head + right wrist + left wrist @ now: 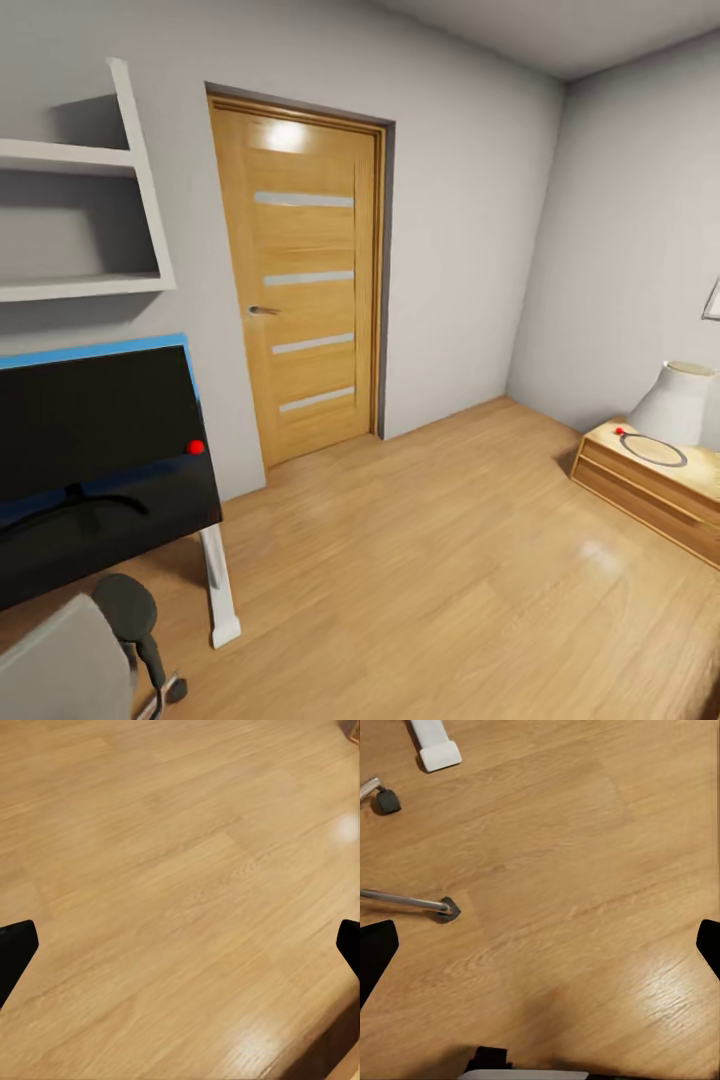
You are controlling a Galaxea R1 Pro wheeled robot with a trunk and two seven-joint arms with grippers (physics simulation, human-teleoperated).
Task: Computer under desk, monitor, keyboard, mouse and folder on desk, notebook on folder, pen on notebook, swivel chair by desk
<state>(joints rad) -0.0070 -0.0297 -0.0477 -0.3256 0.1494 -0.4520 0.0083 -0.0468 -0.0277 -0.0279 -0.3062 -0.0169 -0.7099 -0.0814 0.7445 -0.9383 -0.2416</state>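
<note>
The head view takes in a bedroom corner with a wooden door (pixel 305 280) shut in the grey wall, four pale strips across its panel and a small metal handle; no writing or label can be read anywhere; white wall shelves (pixel 90 220) hang at the left and look bare as far as I can tell; below them is the bench (pixel 100 470), a glossy black top with a blue edge behind it, a red dot near its corner and a white leg down to the wooden floor (pixel 420 560); in the lower left corner is the swivel chair (pixel 70 660), grey back and a black armrest, just beside the bench; at the right a low wooden nightstand (pixel 650 485) carries a white lamp (pixel 680 405) and a ring-shaped object; the left tool (pixel 540 952) hangs over bare floor with its dark fingertips spread wide apart, released and holding nothing, with chrome chair legs and casters (pixel 448 907) nearby; the right tool (pixel 180 952) is likewise spread wide and empty over plain floorboards.
</note>
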